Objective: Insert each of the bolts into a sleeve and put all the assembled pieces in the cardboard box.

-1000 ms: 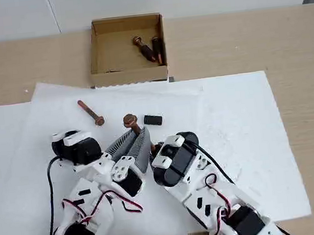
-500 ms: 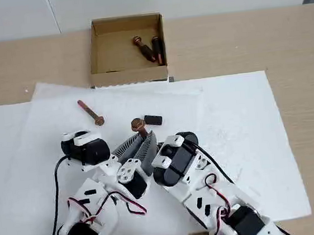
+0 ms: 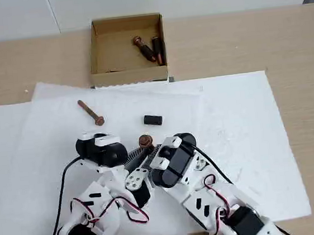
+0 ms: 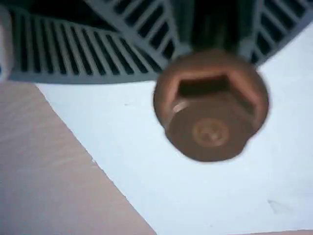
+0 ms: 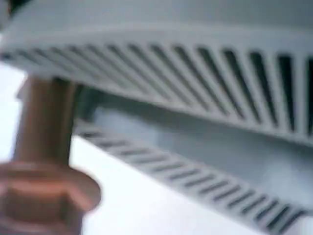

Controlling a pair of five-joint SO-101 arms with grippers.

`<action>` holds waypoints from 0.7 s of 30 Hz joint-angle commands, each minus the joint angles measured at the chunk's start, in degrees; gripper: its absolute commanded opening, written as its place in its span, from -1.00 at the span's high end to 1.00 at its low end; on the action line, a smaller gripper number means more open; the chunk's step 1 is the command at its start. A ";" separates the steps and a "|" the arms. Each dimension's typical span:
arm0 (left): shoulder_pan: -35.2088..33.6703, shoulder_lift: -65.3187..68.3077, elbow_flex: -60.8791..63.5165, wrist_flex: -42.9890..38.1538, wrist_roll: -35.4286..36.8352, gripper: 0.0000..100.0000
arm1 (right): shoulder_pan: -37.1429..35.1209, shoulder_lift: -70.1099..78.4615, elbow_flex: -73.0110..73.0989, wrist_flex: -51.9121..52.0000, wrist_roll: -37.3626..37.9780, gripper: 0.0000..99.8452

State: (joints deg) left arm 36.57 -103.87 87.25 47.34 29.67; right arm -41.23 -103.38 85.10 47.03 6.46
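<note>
My left gripper (image 3: 143, 149) is shut on a copper bolt (image 3: 144, 140), whose head points away from the arms. In the left wrist view the bolt's hex head (image 4: 210, 120) faces the camera, and the grey ribbed fingers (image 4: 73, 54) close around its shaft behind it. My right gripper (image 3: 157, 153) sits right beside that bolt, tucked under its own black and white wrist. The right wrist view has the bolt (image 5: 46, 171) close up with ribbed fingers (image 5: 195, 73) meeting at its shaft. A black sleeve (image 3: 153, 119) lies just beyond the held bolt. Another bolt (image 3: 91, 112) lies loose to the left.
The cardboard box (image 3: 130, 75) stands at the back of the table with two assembled pieces (image 3: 149, 49) in its right half. White paper (image 3: 236, 120) covers the work area; its right half is bare.
My left arm has swung right and drawn back, carrying the bolt from near the sleeve toward the right arm's wrist. The right arm has barely moved.
</note>
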 commanded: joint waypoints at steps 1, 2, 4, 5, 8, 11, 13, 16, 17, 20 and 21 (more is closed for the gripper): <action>2.11 -0.35 -0.92 1.58 -0.70 0.99 | 0.40 -0.48 -3.43 -1.45 0.53 0.99; 2.11 -0.35 -0.92 1.67 -0.70 0.99 | 0.40 -0.48 -3.43 -1.45 0.53 0.99; 2.11 -0.35 -0.92 1.76 -0.70 0.94 | 0.40 -0.48 -3.43 -1.45 0.53 0.99; 2.02 -0.35 -0.92 1.76 -0.70 0.89 | 0.40 -0.48 -3.43 -1.45 0.53 0.99; 2.02 -0.26 -0.92 1.76 -0.79 0.68 | 0.40 -0.48 -3.43 -1.45 0.53 0.99; 1.93 -0.26 -0.92 1.85 -0.79 0.60 | 0.40 -0.48 -3.43 -1.45 0.53 0.99; 1.58 -0.26 -1.01 1.85 -0.79 0.60 | 0.40 -0.48 -3.34 -1.45 0.53 0.99; -1.49 -0.26 -1.89 1.76 -1.23 0.60 | 0.40 -0.48 -3.34 -1.36 0.53 0.99; -2.73 -0.26 -2.24 1.76 -2.20 0.60 | 0.40 -0.48 -3.34 -1.36 0.53 0.99; -5.80 -0.26 -3.74 1.76 -4.13 0.60 | 0.40 -0.40 -3.34 -1.36 0.53 0.99; -6.68 -0.26 -4.44 1.76 -4.13 0.60 | 0.40 -0.40 -3.34 -1.36 0.53 0.99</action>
State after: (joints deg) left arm 32.00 -103.78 85.93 48.84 26.51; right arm -41.05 -103.38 85.10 47.03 6.46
